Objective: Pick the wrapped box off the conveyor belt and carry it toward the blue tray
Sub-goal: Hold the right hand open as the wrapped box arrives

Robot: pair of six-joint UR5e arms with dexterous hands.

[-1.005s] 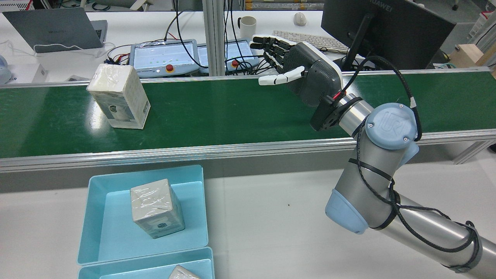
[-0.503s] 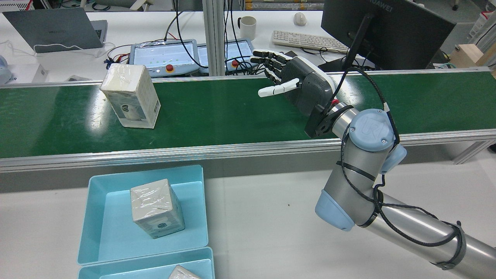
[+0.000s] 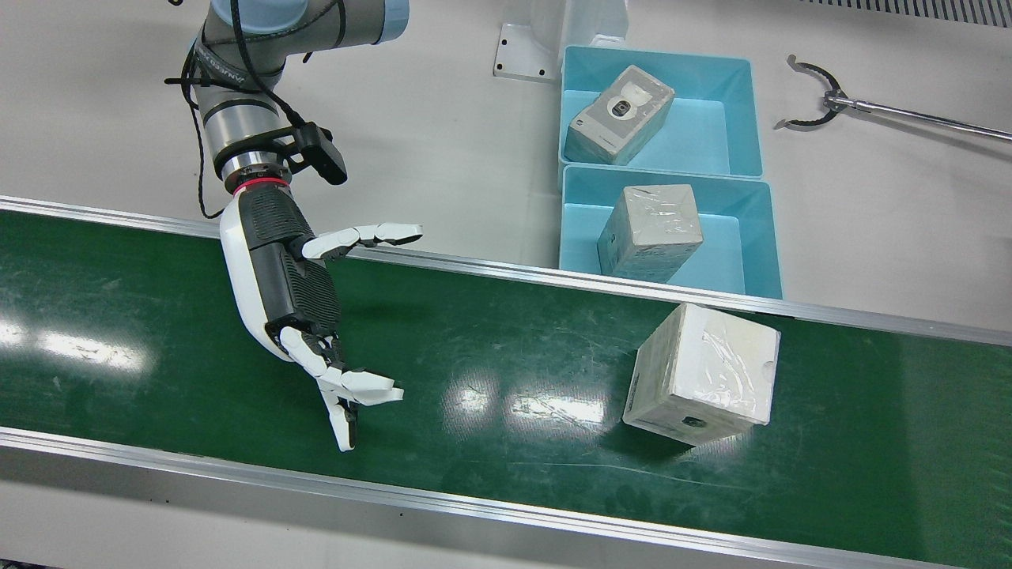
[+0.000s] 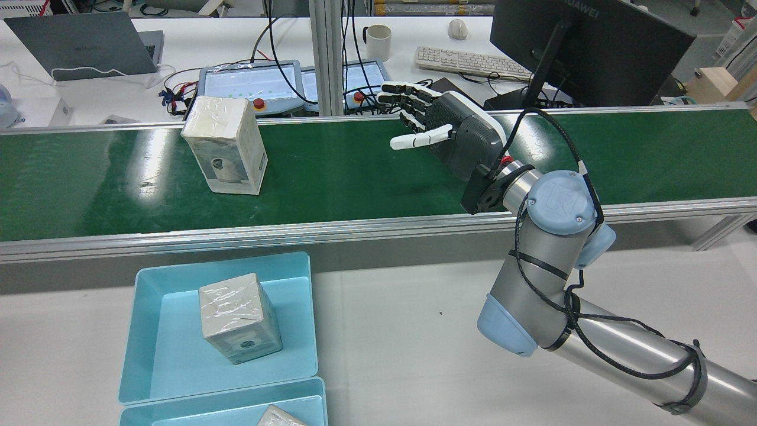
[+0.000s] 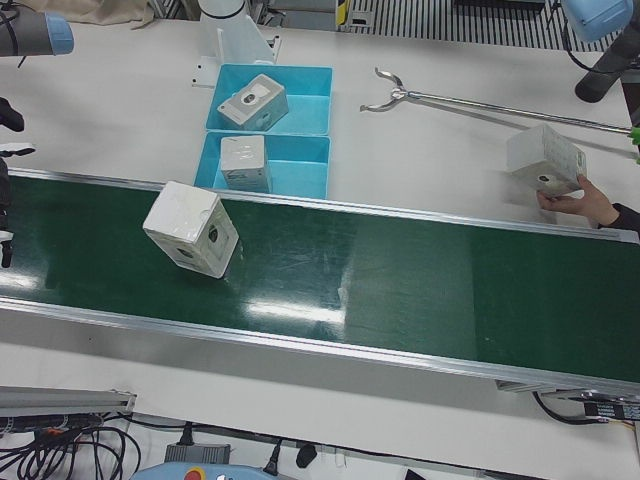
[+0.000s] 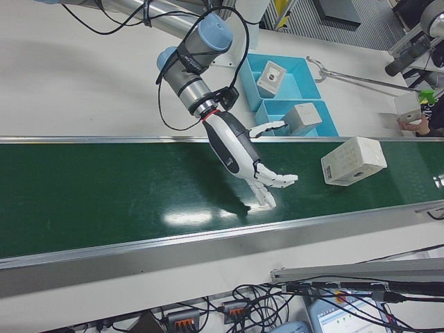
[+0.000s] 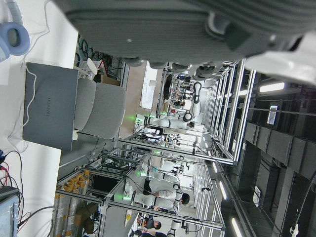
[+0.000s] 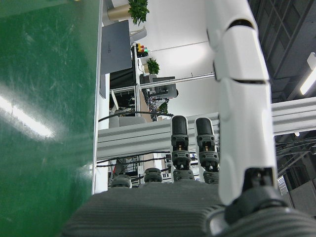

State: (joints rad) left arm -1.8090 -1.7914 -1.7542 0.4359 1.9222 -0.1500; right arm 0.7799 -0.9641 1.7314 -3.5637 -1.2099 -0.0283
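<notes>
1. The right hand hung over the green belt with fingers spread apart, holding nothing; its thumb stuck out along the belt
2. The wrapped box stood tilted on the belt, well apart from those fingers, with bare belt between them
3. The left hand showed only in its own camera, and I could not tell how its fingers were set
4. Beyond the belt's rail, two blue trays sat touching on the white table, each holding a box
5. A long grabber tool lay right of the trays
</notes>
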